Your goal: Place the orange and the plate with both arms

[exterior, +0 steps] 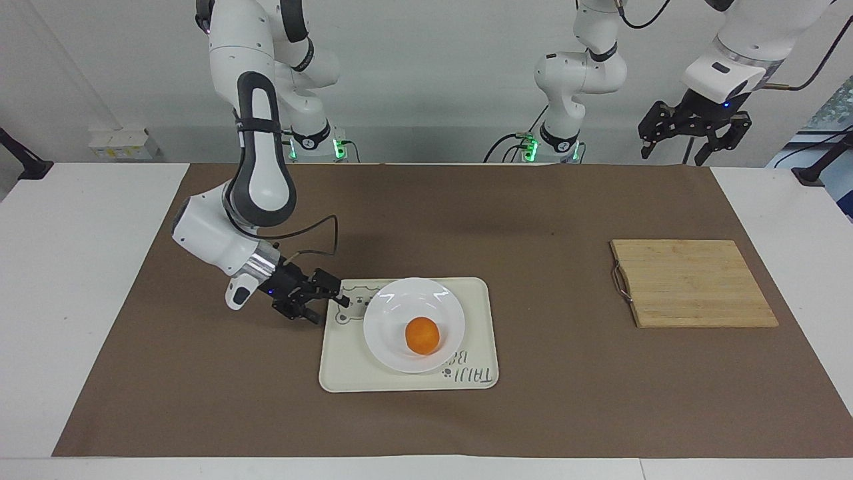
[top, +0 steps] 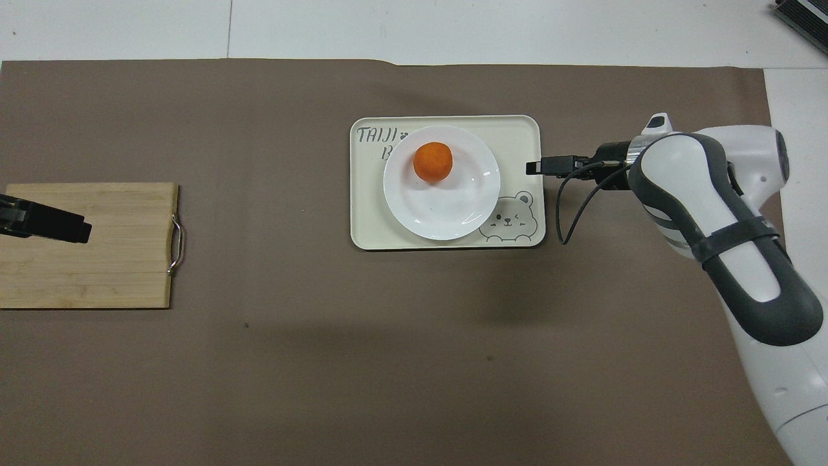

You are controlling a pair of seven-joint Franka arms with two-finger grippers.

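The white plate [exterior: 400, 307] [top: 446, 207] lies flat on a cream tray with a bear print [exterior: 346, 367] [top: 369, 220] in the middle of the brown mat. On the plate rests the orange [exterior: 422, 335] [top: 433, 162]. My right gripper [exterior: 333, 308] [top: 533, 167] is open and low over the tray's edge toward the right arm's end, a short gap from the plate's rim, holding nothing. My left gripper [exterior: 686, 148] [top: 45, 223] hangs open and empty high over the wooden cutting board.
A wooden cutting board [exterior: 693, 283] [top: 110, 259] with a metal handle lies toward the left arm's end of the table. A black cable loops from the right wrist beside the tray.
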